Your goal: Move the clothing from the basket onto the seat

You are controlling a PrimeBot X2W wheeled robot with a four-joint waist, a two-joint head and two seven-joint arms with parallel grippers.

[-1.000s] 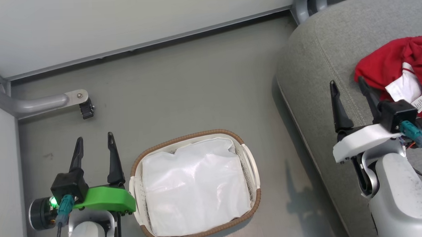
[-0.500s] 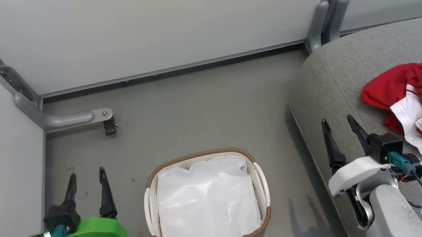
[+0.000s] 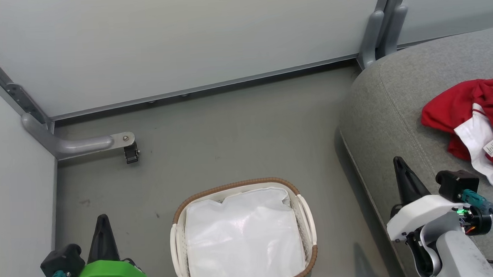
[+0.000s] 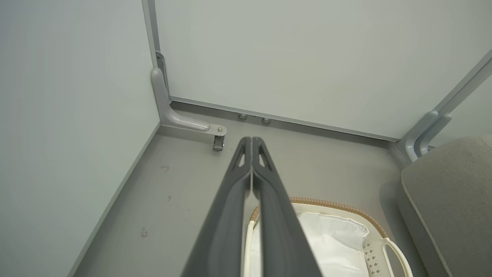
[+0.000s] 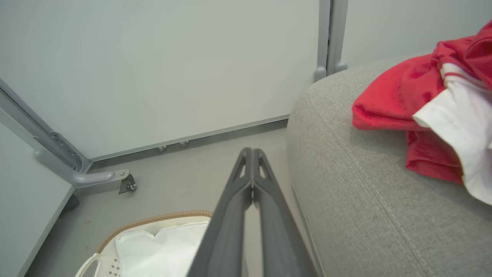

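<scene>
Fingers (image 4: pixel 226 215) of your left gripper (image 4: pixel 251 141) closed on nothing, left of the basket (image 3: pixel 232 185), your right gripper (image 5: pixel 252 151) closed empty at its right, clothing (image 3: pixel 449 104) on the seat (image 3: pixel 386 107), farther right.

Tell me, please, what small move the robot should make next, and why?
Probably just lower both arms to rest and stop: the basket holds a white liner and no red fabric that I can see, the clothing lies on the seat, and the left gripper and right gripper have their fingers shut together on nothing.
</scene>
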